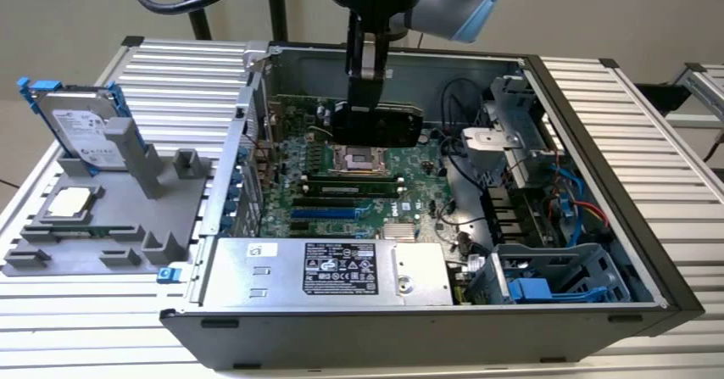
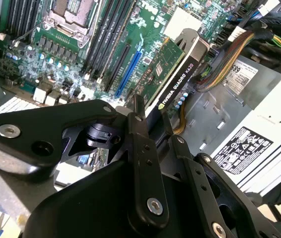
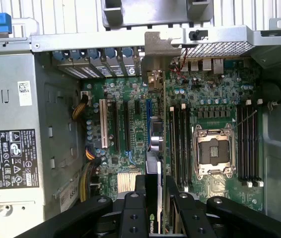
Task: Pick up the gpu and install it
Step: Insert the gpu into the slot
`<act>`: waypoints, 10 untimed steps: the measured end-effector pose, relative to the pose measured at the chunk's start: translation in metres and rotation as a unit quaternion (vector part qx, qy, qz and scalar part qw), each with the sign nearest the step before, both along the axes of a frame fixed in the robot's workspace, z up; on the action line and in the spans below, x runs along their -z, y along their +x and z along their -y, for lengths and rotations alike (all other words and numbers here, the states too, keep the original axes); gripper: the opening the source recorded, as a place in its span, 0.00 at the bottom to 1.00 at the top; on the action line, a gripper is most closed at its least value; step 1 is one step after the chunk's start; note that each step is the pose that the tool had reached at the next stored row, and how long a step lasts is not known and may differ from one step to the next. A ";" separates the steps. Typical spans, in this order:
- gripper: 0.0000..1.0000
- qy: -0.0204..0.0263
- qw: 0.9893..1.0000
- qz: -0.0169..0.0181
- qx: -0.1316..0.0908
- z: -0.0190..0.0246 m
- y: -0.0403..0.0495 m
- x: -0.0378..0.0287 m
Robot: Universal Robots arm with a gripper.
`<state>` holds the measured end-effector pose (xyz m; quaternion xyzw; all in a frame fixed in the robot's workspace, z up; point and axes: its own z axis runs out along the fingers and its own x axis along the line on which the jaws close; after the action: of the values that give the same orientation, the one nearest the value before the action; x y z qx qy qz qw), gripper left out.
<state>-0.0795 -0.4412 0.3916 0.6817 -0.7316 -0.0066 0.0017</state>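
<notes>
The fingers (image 2: 143,158) are clamping the gpu (image 1: 379,125) on edge, holding it above the green motherboard (image 1: 425,194) inside the open computer case (image 1: 339,337) lying mid-bench (image 1: 645,108).

The table (image 1: 633,99) had a top of ribbed, pale metal slats, with dark caps at its rear corners. Behind it stood a plain off-white wall (image 1: 68,14) without markings. Black posts (image 1: 275,6) rose at the table's rear edge. A second slatted frame (image 1: 704,82) stood just beyond the table at the exterior view's right. Lighting was even and diffuse; shadows were soft.
</notes>
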 end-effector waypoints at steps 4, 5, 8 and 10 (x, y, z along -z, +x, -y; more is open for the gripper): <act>0.00 0.000 1.000 0.000 0.000 0.0000 0.0000 0.0008; 0.00 0.000 1.000 0.000 0.000 0.0000 0.0000 0.0010; 0.00 0.000 1.000 0.000 0.000 0.0000 0.0000 0.0016; 0.00 0.000 1.000 0.000 0.000 0.0000 0.0000 0.0019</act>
<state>-0.0795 -0.4412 0.3896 0.6817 -0.7316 -0.0066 0.0017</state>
